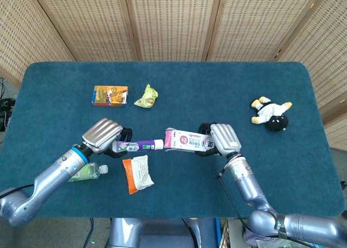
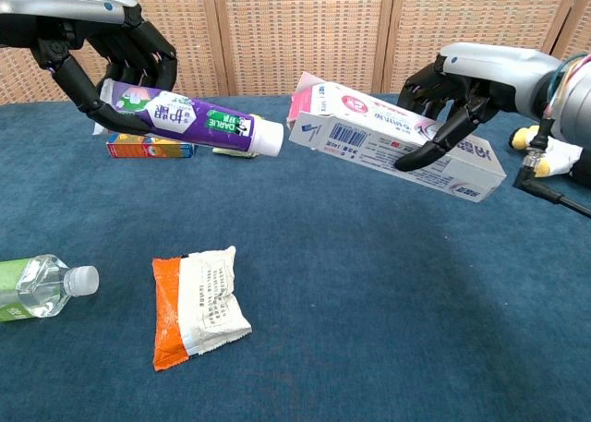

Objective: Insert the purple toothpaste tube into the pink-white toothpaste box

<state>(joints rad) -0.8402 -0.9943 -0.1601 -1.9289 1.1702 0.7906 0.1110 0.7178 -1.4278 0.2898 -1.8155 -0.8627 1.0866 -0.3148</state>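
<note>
Tube just short of the box mouth
My left hand [image 2: 115,57] grips the purple toothpaste tube [image 2: 189,122]; my right hand [image 2: 457,94] grips the pink-white toothpaste box [image 2: 392,138], apart.

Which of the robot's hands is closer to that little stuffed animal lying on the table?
The right hand. It holds the toothpaste box well to the left of the stuffed animal, which lies toward the table's right edge. The left hand, holding the purple tube, is far across the table.

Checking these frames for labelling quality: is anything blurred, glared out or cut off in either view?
Head view: even light, sharp, no glare; both hands and the table whole. Chest view: tube and box print legible; the bottle is cropped at the left edge, right arm at the right edge.
</note>
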